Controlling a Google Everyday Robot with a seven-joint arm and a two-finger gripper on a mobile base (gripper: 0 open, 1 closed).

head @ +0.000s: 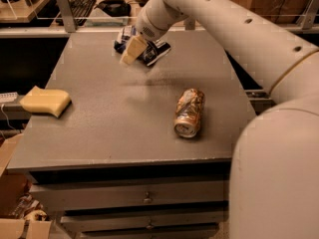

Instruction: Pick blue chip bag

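Your blue chip bag (156, 52) lies on the surface (99, 128) well beyond the can (189, 112). The gripper (132, 51) tilts down across the bag's left part, farther back than the can. You cannot tell how its jaws stand.

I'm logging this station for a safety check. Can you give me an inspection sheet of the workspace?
Surface: grey table, flat top.
Job's things: blue chip bag, crumpled, at the far edge, partly hidden by the hand.
Clutter: crushed can on its side, right of centre; yellow sponge at the left edge.
Grippers: hand over the far part of the table, in front of the bag's left part; contact cannot be told.
Cables: thin white cord left of the table.
Surroundings: keyboard on the bench behind; drawers under the table; cardboard boxes lower left.
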